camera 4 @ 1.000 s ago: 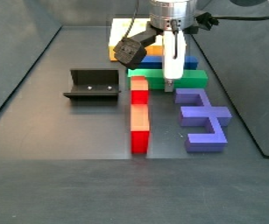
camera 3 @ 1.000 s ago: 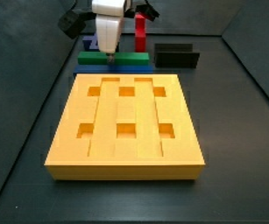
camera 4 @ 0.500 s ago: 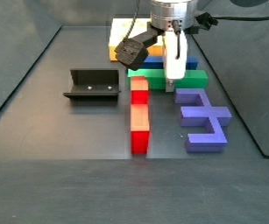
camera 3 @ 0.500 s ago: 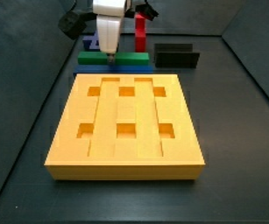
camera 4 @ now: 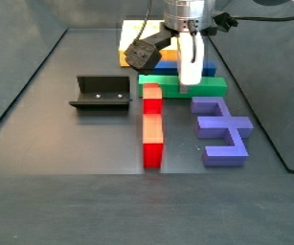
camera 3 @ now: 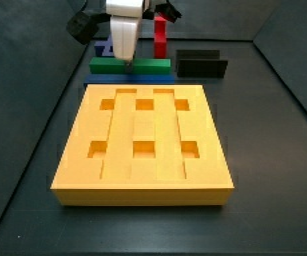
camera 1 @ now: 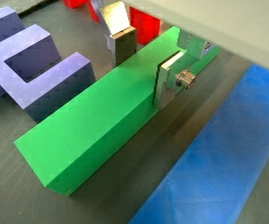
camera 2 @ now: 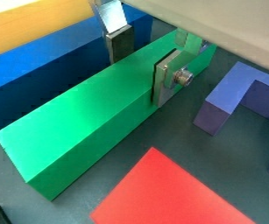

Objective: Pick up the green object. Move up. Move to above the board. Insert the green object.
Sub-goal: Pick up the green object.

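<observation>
1. Here, starting at your left in a side view: the fixture (camera 4: pixel 100 93) stands apart from the red piece (camera 4: pixel 152 122).
2. The green object (camera 4: pixel 177 88) lies between the blue bar (camera 4: pixel 195 70) and the purple piece (camera 4: pixel 219 127).
3. The gripper (camera 1: pixel 147 58) straddles the green object (camera 1: pixel 113 108); its fingers (camera 2: pixel 167 75) clasp both long faces.
4. The board (camera 3: pixel 144 142) sits at the back, just behind the blue bar.

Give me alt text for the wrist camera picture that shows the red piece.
The gripper straddles the green object, one finger on each long side. A blue bar lies along one side of it, a red piece and a purple block on the other.
</observation>
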